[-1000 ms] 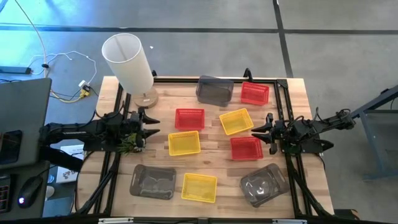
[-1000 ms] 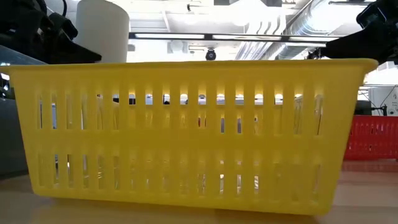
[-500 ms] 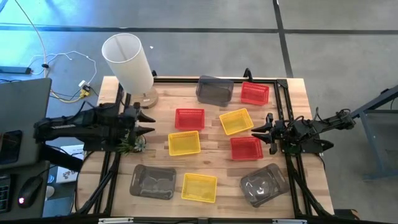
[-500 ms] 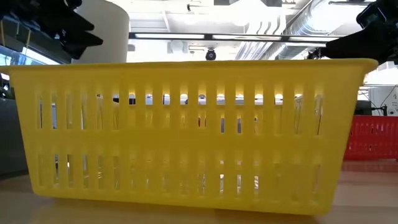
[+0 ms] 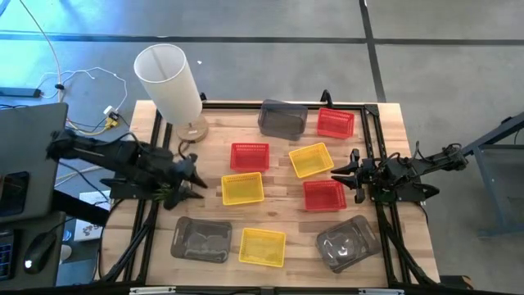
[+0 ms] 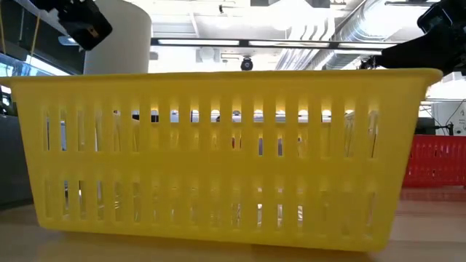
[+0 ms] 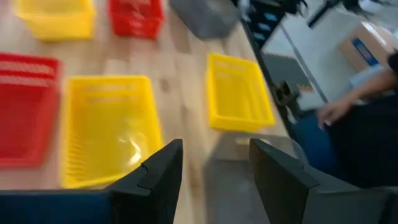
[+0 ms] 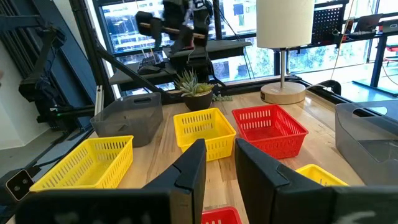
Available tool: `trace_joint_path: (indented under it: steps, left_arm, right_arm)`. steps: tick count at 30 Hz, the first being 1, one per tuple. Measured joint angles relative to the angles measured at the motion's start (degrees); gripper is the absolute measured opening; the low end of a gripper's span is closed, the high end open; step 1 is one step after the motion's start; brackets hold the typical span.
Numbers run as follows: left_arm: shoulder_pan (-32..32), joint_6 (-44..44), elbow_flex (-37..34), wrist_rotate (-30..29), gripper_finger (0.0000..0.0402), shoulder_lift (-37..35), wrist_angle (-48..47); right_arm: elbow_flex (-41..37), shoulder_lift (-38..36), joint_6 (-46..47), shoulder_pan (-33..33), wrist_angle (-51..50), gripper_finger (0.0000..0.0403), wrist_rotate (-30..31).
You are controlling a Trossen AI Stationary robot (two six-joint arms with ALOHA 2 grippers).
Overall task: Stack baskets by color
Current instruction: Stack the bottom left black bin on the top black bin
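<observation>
Baskets (image 5: 243, 188), 9 in all, lie unstacked across the table. Since a second ago the left gripper (image 5: 190, 174), empty with jaws wide, has swung toward the grey one at its 6 o'clock, likely picking first. Right gripper (image 5: 347, 173) waits part-open, empty.

low view: yellow basket (image 6: 218, 156) hides most of table | left wrist view: blurred
</observation>
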Motion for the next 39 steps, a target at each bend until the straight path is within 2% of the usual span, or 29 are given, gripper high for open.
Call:
trace_joint_path:
  steps: [8,17,24,39]
  left_arm:
    - [-12.5,-6.7,2.5,-4.8,0.0158,8.6,-1.4]
    - [-20.6,-10.7,2.6,-11.3,0.015,16.3,-1.7]
    - [-22.9,-10.8,2.6,-15.4,0.0144,20.9,-3.0]
    - [-22.9,-10.9,2.6,-15.2,0.0144,30.6,-2.5]
  right_arm:
    - [0.0,0.0,0.0,0.0,0.0,0.0075,0.0]
    - [0.0,0.0,0.0,0.0,0.0,0.0075,0.0]
    - [0.0,0.0,0.0,0.0,0.0,0.0075,0.0]
    - [0.0,0.0,0.0,0.0,0.0,0.0075,0.0]
